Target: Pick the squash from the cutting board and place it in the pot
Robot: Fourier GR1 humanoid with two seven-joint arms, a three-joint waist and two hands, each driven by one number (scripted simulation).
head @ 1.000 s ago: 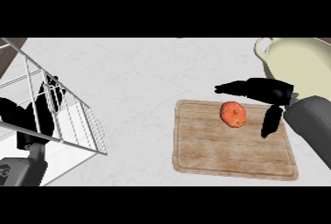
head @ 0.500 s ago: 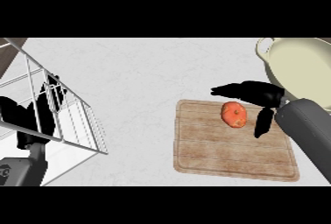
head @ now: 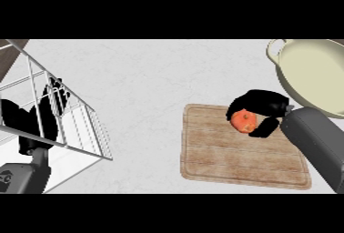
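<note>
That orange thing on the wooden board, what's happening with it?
The robot's right hand has its black fingers curled round the small orange squash, which lies near the top middle of the wooden cutting board. The cream pot waits just beyond. The left hand rests by the white wire rack.

One orange, rounded squash (head: 243, 121). One rectangular wooden cutting board (head: 235, 154). One cream round pot (head: 316, 73) with a loop handle. One white wire rack (head: 57, 113). Two black robot hands: left (head: 40, 109), right (head: 265, 107). One pale grey bench (head: 148, 82).
</note>
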